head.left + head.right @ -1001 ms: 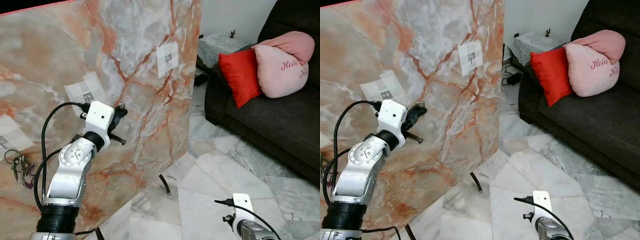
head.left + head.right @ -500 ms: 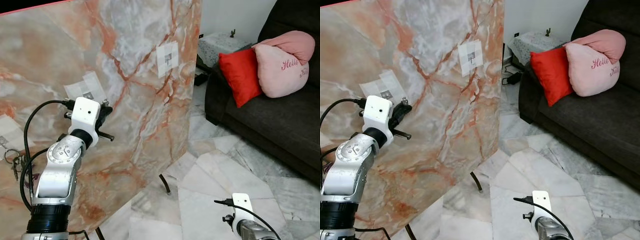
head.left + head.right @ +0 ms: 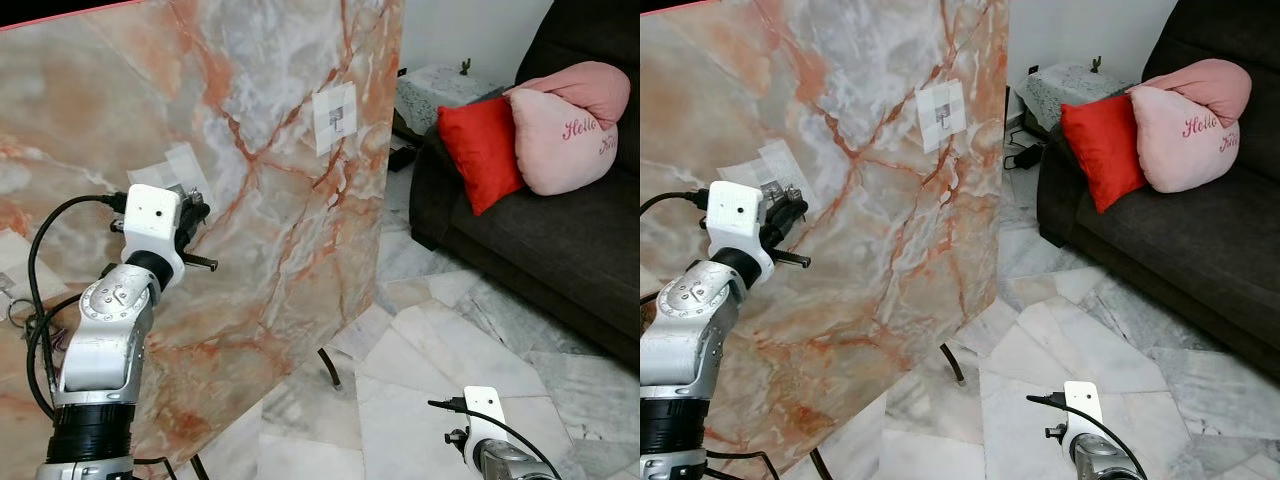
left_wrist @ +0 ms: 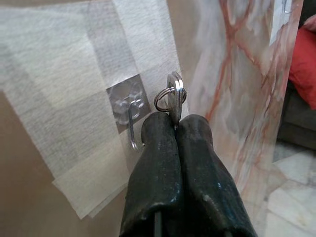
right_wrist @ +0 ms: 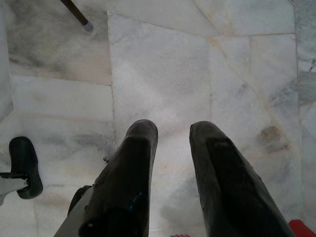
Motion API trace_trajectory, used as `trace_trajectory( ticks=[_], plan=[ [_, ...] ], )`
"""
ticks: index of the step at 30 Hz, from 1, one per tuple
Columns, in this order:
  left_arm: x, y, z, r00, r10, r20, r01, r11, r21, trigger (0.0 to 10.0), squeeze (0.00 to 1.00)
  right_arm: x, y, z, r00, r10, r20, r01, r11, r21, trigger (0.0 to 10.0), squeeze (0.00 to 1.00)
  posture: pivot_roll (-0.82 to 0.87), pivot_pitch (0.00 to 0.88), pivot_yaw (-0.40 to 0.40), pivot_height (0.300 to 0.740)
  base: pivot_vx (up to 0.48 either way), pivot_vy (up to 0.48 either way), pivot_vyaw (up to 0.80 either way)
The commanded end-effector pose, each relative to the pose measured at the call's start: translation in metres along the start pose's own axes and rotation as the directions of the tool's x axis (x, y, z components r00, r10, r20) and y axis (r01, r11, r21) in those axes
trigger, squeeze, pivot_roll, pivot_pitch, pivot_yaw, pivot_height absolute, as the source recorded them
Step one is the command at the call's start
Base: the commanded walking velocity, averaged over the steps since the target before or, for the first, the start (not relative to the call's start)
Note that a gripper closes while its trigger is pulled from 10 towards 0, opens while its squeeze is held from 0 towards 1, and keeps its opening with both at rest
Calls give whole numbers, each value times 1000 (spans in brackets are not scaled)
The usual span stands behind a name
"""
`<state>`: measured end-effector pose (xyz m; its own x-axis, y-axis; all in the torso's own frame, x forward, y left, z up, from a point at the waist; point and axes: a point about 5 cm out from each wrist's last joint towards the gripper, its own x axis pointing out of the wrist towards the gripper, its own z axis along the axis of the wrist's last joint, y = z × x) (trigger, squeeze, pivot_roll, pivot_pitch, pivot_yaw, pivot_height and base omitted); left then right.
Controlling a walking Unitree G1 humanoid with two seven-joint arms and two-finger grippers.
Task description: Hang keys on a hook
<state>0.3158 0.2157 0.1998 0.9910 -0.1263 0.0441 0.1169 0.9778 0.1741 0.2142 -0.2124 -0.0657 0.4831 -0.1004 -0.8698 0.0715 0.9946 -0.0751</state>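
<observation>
Looking through the left eye view first: the left arm is bent up from the lower left, elbow low, wrist raised, and the left gripper is pressed up near a marble-look panel, right at a taped paper patch on it. Further along the panel sits a second paper patch. At the far left edge a bunch of keys hangs against the panel, mostly hidden behind the arm and its black cable. Off to the right there's a dark sofa with a red cushion and a pink cushion. The right arm hangs low over the marble floor.

Right eye view shows the same setup, with the left wrist's white camera box up against the patch.

Left wrist view is the good one: the two black fingers are squeezed together on a flat metal key with a split ring through it. Key and ring sit just beside a clear stick-on hook on the paper; can't tell if the ring touches it.

Right wrist view: right gripper points down at the floor tiles, fingers apart, gripping nothing.
</observation>
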Motion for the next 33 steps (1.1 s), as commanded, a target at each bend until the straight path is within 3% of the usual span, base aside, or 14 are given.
trace_trajectory(
  ticks=[1, 10, 24, 33],
  plan=[
    [-1, 8, 12, 999, 15, 34, -14, 1000, -25, 10000, 0, 0, 1, 4, 1000, 3, 6, -3, 1000, -7, 10000, 0, -28, 0, -14, 740, 0, 0, 0],
    [-5, 10, 11, 999, 0, 45, 4, 997, -75, 10000, 0, 0, 0, 4, 1000, 4, 6, -4, 1000, -12, 10000, 0, -24, 0, -20, 740, 0, 0, 0],
    [-10, 20, 0, 999, 48, 1, -47, 988, -150, 10000, 0, 0, 0, 4, 1000, 6, 3, -6, 1000, -15, 10000, 0, -24, 0, -19, 740, 0, 0, 0],
    [-14, 17, -4, 999, 35, -6, -35, 983, -182, 10000, 0, 0, 0, 4, 1000, 5, 4, -5, 1000, -16, 10000, 0, -26, 0, -21, 740, 0, 0, 0]
  ],
)
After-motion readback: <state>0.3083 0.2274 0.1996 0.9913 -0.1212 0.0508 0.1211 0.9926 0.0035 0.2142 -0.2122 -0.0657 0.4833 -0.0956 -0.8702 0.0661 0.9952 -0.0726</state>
